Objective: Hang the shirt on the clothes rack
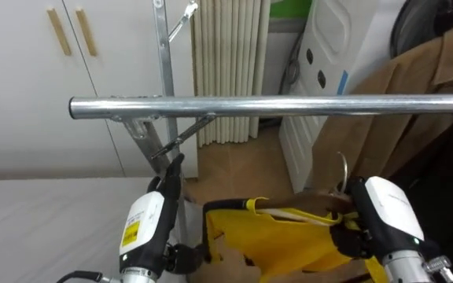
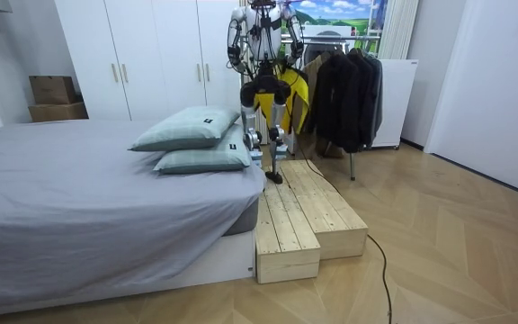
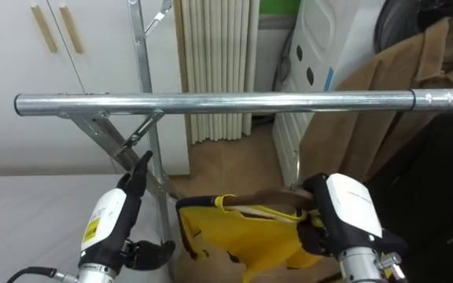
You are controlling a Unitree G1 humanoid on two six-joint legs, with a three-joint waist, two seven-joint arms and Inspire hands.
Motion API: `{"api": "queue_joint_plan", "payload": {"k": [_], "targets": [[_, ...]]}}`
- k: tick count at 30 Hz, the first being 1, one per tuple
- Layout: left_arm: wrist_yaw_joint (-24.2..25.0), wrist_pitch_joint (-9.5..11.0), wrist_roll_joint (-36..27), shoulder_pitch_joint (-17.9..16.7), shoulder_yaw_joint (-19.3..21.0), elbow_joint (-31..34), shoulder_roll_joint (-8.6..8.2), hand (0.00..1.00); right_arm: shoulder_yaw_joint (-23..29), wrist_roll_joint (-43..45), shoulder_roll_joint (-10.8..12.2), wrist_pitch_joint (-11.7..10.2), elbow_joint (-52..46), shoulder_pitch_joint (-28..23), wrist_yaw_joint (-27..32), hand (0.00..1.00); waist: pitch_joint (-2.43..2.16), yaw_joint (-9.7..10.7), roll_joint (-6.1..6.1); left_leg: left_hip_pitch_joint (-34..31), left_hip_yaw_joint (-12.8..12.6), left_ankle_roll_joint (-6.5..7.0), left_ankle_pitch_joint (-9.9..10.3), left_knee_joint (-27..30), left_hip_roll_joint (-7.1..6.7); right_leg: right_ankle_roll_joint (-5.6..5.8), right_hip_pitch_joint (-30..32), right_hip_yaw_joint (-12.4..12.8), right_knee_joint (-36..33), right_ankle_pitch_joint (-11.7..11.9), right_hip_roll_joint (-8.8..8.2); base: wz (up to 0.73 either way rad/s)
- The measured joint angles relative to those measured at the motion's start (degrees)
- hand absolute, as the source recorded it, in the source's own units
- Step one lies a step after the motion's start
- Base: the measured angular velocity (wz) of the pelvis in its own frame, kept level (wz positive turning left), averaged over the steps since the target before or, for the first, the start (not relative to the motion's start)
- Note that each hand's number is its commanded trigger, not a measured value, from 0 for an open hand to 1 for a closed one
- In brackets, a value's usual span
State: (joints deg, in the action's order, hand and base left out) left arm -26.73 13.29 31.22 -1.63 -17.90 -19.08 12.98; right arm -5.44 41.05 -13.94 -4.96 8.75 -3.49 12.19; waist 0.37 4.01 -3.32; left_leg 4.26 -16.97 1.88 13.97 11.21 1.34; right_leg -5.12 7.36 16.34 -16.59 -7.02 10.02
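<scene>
A yellow garment [image 1: 289, 240] hangs on a wooden hanger [image 1: 313, 203] whose metal hook [image 1: 341, 169] points up, a little below the silver rail [image 1: 274, 106] of the clothes rack. My right hand [image 1: 384, 212] is curled round the hanger just right of the hook, under the rail. My left hand [image 1: 152, 220] is held up to the left of the garment with straight fingers and the thumb spread toward the cloth's left edge. In the room view I stand on a wooden platform [image 2: 304, 216] beside the bed, facing the rack, with the yellow garment [image 2: 292, 90] in front of me.
A brown coat [image 1: 415, 86] and dark clothes [image 2: 344, 85] hang on the rail's right part. The rack's upright post [image 1: 163, 63] and braces stand behind my left hand. White wardrobe doors [image 1: 38, 79] are at the left, the grey bed [image 2: 88, 189] beside the platform.
</scene>
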Motion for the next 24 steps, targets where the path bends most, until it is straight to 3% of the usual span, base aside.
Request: {"api": "queue_joint_plan", "payload": {"k": [13, 24], "targets": [[1.2, 0.1, 0.5, -0.4, 0.0, 0.0, 0.70, 0.00, 0.0, 2.3, -2.0, -0.2, -1.1, 0.5, -1.3, 1.00, 0.16, -1.6, -0.30, 0.4, 0.0, -0.01, 0.0, -0.1, 0.14, -0.18, -0.8, -0.3, 0.8, 0.1, -0.01, 0.00], [2.3, 1.1, 1.0, -0.4, 0.3, 0.0, 0.82, 0.00, 0.0, 5.5, -2.1, -1.6, -4.7, 5.5, -2.4, 1.00, 0.39, -1.7, -0.22, 0.5, 0.2, -0.09, -0.1, -0.4, 0.29, -0.46, -1.2, -0.6, 1.7, 0.3, -0.02, 0.01]]}}
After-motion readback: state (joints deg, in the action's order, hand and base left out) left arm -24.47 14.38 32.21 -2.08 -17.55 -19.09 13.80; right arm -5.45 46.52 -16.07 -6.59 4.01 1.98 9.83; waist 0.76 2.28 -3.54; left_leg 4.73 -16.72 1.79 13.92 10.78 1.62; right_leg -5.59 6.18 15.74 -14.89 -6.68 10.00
